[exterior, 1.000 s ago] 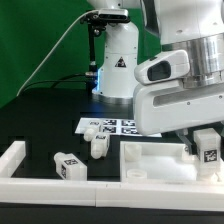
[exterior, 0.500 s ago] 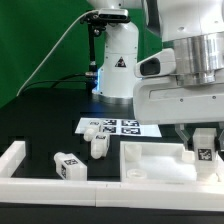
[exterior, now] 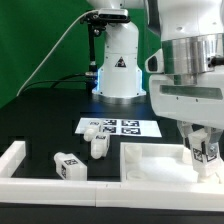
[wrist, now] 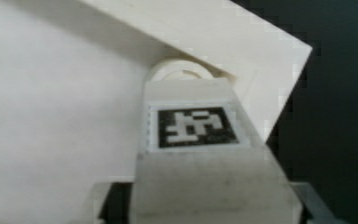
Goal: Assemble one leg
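- The exterior view sits low near the table's [exterior: 40,130] front edge, at middle range, and looks across it toward the arm's base [exterior: 117,62] at the back.
- The wrist view looks along the claw [exterior: 205,148] from very close, onto the leg [wrist: 195,140] it grips and the white panel [wrist: 60,110].
- Both views share that leg and the panel corner by it.

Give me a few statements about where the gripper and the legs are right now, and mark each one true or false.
1. The gripper is shut on a leg. True.
2. The held leg hangs over bare black tabletop. False: it is over a corner of the white panel.
3. A loose leg lies on the table, on the exterior view's left of the panel. True.
4. The wrist view hides the held leg's tag. False: the tag faces that camera in plain sight.
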Controlling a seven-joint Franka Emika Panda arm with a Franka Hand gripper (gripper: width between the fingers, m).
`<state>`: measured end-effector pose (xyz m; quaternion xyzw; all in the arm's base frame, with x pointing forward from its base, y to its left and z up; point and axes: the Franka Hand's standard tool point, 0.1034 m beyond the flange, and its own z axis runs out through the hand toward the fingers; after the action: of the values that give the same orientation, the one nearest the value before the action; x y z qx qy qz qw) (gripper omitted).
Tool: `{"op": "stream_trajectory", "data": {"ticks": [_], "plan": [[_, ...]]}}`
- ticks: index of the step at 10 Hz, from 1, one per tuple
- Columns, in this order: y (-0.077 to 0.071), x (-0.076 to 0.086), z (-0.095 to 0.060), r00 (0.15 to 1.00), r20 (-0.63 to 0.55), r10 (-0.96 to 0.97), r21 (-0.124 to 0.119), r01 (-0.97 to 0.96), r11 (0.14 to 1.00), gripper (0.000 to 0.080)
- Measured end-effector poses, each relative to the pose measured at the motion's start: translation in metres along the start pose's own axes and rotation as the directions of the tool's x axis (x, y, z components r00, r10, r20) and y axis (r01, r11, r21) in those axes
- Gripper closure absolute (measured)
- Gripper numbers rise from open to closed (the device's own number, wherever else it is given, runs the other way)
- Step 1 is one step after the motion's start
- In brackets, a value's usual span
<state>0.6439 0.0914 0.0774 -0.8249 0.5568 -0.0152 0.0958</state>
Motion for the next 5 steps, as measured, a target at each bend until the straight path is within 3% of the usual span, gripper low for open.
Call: {"op": "stream_trajectory", "data": {"ticks": [3, 5], "plan": [[0.0, -0.012, 0.001, 0.979, -0.025, 0.204, -0.02, -0.205, 0.979, 0.0512], [-0.003, -0.023, 0.002, 0.956, -0.021, 0.294, -0.017, -0.294, 0.956, 0.0512]]}}
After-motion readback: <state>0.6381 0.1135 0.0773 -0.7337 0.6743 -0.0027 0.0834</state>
